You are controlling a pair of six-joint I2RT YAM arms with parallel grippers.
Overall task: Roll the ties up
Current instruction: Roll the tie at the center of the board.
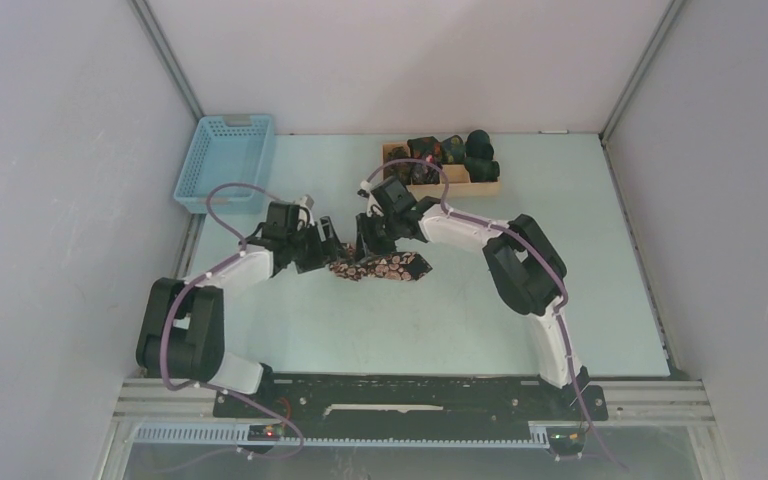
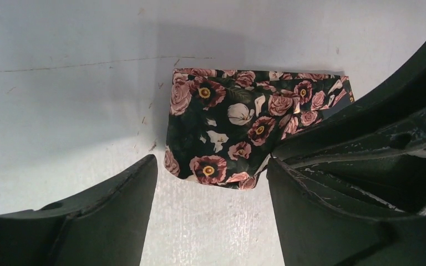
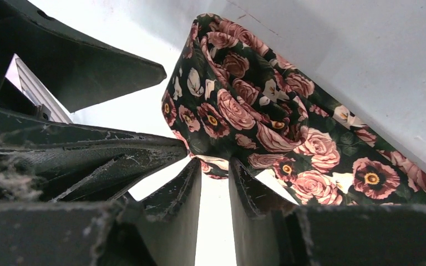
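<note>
A dark tie (image 1: 385, 267) printed with pink roses lies partly folded on the table between my two arms. In the left wrist view its folded end (image 2: 244, 124) sits just past my left gripper (image 2: 212, 160), whose jaws stand wide apart and hold nothing. My right gripper (image 3: 215, 162) has narrowed its fingers over the lower edge of the tie's rolled end (image 3: 255, 111), and no fabric is pinched between the tips. From above, the left gripper (image 1: 322, 250) and the right gripper (image 1: 370, 243) stand close together over the tie's left end.
A wooden tray (image 1: 480, 185) at the back holds several dark rolled ties (image 1: 450, 150). A blue plastic basket (image 1: 225, 160) stands at the back left. The right gripper's dark body (image 2: 377, 133) fills the right side of the left wrist view.
</note>
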